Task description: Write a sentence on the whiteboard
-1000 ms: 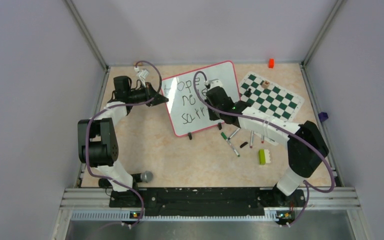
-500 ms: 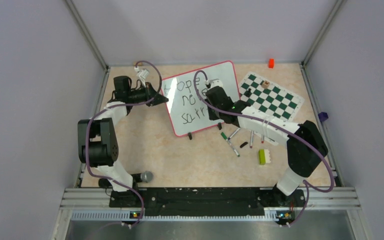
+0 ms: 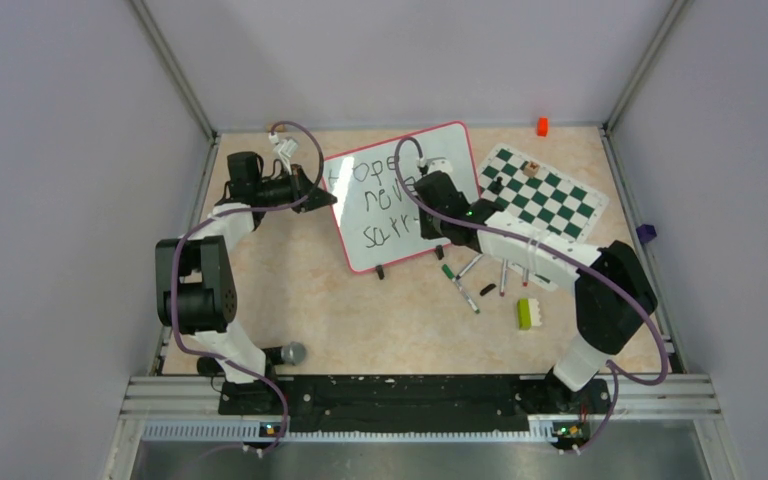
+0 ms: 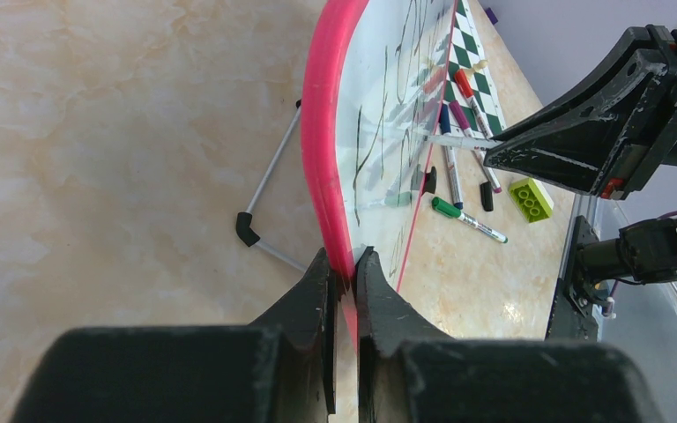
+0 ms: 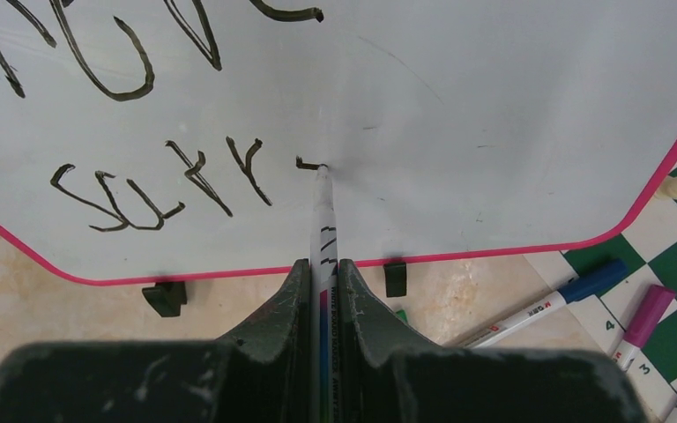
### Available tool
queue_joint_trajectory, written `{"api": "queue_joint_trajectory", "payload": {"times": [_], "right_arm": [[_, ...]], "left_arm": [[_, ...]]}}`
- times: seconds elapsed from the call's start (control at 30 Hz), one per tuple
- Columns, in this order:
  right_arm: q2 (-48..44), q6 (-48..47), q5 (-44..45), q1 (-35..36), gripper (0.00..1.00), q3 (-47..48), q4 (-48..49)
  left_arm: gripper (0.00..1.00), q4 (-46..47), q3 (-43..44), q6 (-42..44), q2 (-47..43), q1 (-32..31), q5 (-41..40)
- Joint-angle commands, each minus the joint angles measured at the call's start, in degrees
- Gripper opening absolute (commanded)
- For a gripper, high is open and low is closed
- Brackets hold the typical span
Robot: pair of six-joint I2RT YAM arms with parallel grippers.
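The whiteboard (image 3: 390,215) with its red-pink rim stands tilted at the back middle of the table. It also shows in the left wrist view (image 4: 379,115) and the right wrist view (image 5: 494,106). Dark lettering (image 3: 375,200) runs in three lines; the third line (image 5: 159,181) reads "surr" with a short new stroke. My left gripper (image 4: 344,269) is shut on the board's rim (image 4: 322,132). My right gripper (image 5: 322,269) is shut on a white marker (image 5: 323,220), its tip touching the board right of the third line.
A green-and-white chess mat (image 3: 545,195) lies right of the board. Several loose markers (image 3: 480,280) and a lime brick (image 3: 526,313) lie in front of it. An orange block (image 3: 542,126) sits at the back right. A grey ball (image 3: 293,352) lies near the left base.
My right gripper has moved slightly right and away along the third line, uncovering more of the second line. The left arm and the board have not moved.
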Motion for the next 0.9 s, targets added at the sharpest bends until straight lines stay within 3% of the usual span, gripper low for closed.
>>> {"api": "queue_joint_trajectory", "payload": {"times": [0.0, 0.87], "right_arm": [[-0.6, 1.1, 3.6, -2.2, 0.00, 0.6, 1.1], [-2.4, -0.6, -0.4, -3.6, 0.00, -1.9, 8.5]], "left_arm": [[0.00, -2.3, -1.0, 8.2, 1.5, -1.7, -11.1], [0.00, -2.2, -1.0, 8.2, 1.6, -1.6, -11.1]]}}
